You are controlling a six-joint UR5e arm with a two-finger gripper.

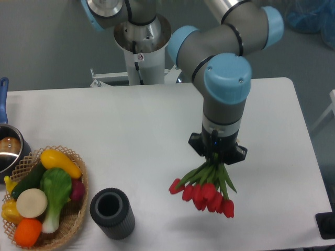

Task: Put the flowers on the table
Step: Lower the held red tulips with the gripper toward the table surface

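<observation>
The gripper (217,158) clamps the green stems of the flowers (205,192), whose red buds hang down over the table (131,136), apparently just above it. At the left sit a wicker basket (73,219) of toy vegetables and a dark ribbed cylinder (111,213) (open-topped). The arm's small label is too tiny to read.

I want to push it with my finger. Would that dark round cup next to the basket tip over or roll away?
The dark ribbed cylinder stands upright on the table and looks wide for its height, so a gentle push would probably slide it rather than tip it. If it did topple, its round side would likely let it roll. It looks hollow, so maybe light.
</observation>
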